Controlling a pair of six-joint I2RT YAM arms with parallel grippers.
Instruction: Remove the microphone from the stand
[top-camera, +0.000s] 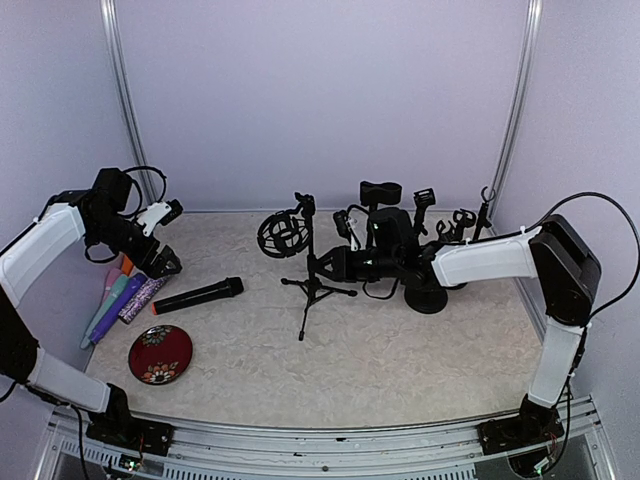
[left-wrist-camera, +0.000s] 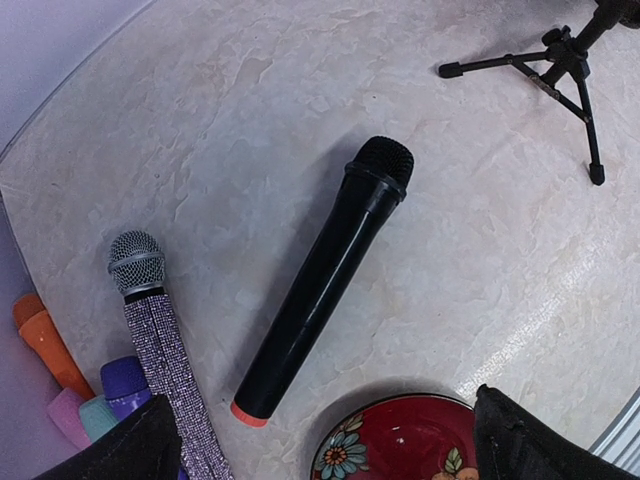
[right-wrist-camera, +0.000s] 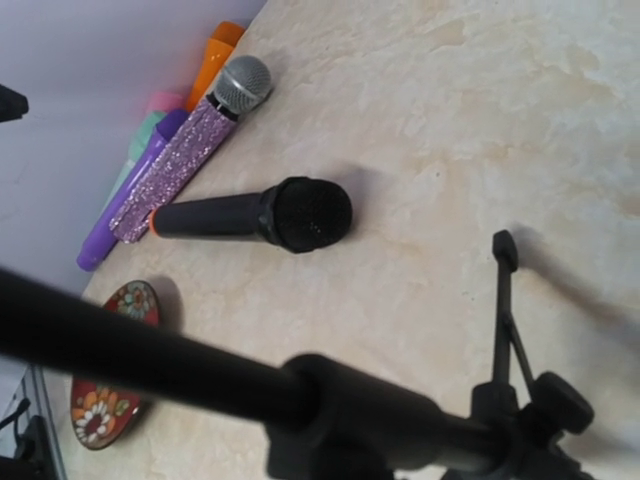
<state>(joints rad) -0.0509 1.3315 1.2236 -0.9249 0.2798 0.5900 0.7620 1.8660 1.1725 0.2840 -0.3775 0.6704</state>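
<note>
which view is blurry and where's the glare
Right wrist view: the stand pole near the lens is out of focus, the black microphone beyond sharper. Left wrist view: crisp, pale sheen on the table. Top view: even light, soft shadows.

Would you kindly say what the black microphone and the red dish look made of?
Black microphone: likely matte plastic body, dull even sheen, with a mesh head. Red dish: glossy, perhaps lacquer or glazed ceramic, painted flowers; the look leaves it open.

Blk mic (top-camera: 197, 296) lying flat, off tripod stand (top-camera: 312, 285)
</note>
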